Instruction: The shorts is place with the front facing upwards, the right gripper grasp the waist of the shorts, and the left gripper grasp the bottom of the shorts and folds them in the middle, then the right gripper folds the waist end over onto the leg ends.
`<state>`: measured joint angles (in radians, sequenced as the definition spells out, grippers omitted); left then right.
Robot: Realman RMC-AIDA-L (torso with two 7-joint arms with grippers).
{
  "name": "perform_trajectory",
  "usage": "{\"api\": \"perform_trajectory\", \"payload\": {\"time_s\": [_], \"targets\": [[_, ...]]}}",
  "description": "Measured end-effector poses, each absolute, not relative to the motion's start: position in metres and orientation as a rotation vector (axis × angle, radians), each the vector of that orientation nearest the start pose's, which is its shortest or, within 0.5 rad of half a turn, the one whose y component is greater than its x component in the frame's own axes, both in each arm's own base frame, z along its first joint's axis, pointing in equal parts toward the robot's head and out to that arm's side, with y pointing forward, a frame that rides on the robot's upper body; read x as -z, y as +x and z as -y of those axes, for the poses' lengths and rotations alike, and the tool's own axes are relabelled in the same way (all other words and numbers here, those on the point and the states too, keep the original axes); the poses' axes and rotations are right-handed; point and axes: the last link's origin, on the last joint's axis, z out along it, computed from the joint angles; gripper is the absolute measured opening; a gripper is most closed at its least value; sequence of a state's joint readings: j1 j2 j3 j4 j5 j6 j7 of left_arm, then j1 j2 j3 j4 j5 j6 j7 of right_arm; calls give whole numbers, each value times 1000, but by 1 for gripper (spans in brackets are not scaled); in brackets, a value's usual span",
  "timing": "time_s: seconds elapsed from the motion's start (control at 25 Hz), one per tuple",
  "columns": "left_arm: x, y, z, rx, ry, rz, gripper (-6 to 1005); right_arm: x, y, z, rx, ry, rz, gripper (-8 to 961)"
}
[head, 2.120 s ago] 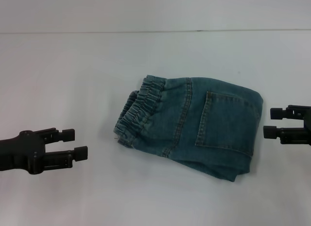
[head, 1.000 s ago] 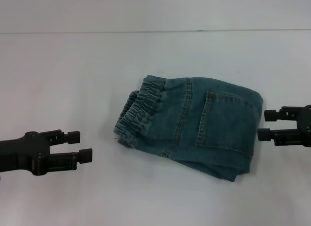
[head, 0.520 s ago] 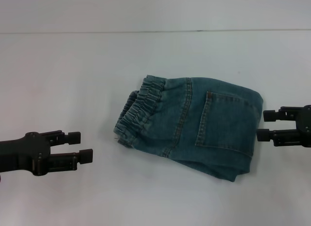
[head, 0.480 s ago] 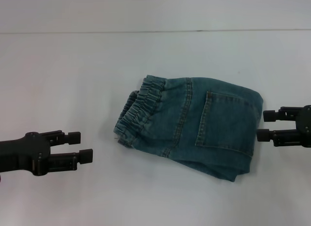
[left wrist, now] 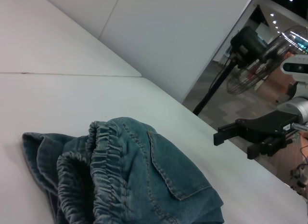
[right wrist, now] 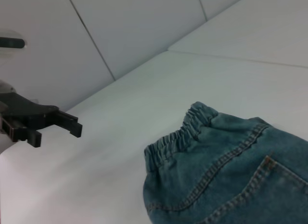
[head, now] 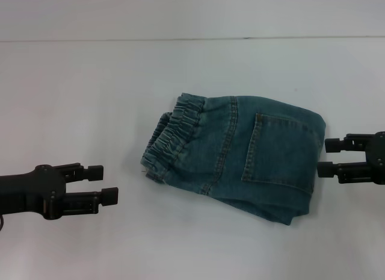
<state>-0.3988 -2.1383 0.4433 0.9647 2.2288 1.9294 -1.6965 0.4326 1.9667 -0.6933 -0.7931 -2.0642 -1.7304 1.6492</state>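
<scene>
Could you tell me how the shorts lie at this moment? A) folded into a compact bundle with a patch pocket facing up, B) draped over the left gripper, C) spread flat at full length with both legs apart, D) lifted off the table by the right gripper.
A: the shorts lie folded on the table with the patch pocket on top, and neither the left gripper nor the right gripper holds them.

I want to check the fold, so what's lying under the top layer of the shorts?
More denim: a lower layer of the shorts pokes out along the near edge. The leg hems are covered, so they can't be seen.

Left hand (head: 104, 183), right hand (head: 325, 156) seemingly agape
</scene>
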Motion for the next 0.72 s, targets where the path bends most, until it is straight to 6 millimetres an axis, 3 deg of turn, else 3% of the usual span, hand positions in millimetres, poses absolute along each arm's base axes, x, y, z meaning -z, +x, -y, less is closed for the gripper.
{"api": "perform_trajectory", "payload": {"time_s": [0.36,0.72], "targets": [[-42,-284,-265,714,-2738,1056,829,-45,281,-303,-595,-2831,-894,826],[-41,-285,-265,715,-2737,1059,829,-44,277,-306,-596,-2844,-886,826]]}}
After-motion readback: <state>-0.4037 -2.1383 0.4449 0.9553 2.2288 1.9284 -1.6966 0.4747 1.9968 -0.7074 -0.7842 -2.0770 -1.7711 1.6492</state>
